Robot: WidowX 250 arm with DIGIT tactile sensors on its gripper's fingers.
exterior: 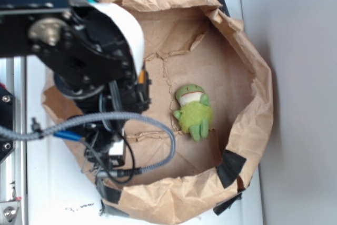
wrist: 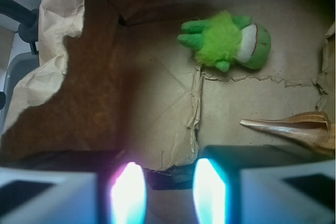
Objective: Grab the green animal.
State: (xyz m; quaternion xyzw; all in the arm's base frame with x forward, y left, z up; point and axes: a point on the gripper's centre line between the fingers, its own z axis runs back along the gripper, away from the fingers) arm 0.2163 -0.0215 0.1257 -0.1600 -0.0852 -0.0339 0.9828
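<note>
The green animal is a lime-green fuzzy plush with a green head and white muzzle, lying on the floor of a brown paper bag. In the wrist view the green animal lies on its side at the upper right, head to the right. My gripper is open at the bottom edge of that view, well short of the toy, with only bare paper between its glowing fingers. In the exterior view the arm hangs over the bag's left side and hides the fingertips.
A long pointed seashell lies on the bag floor at the right in the wrist view. The bag's crumpled walls rise on all sides. Black tape patches the bag's corners. A grey braided cable loops beside the arm.
</note>
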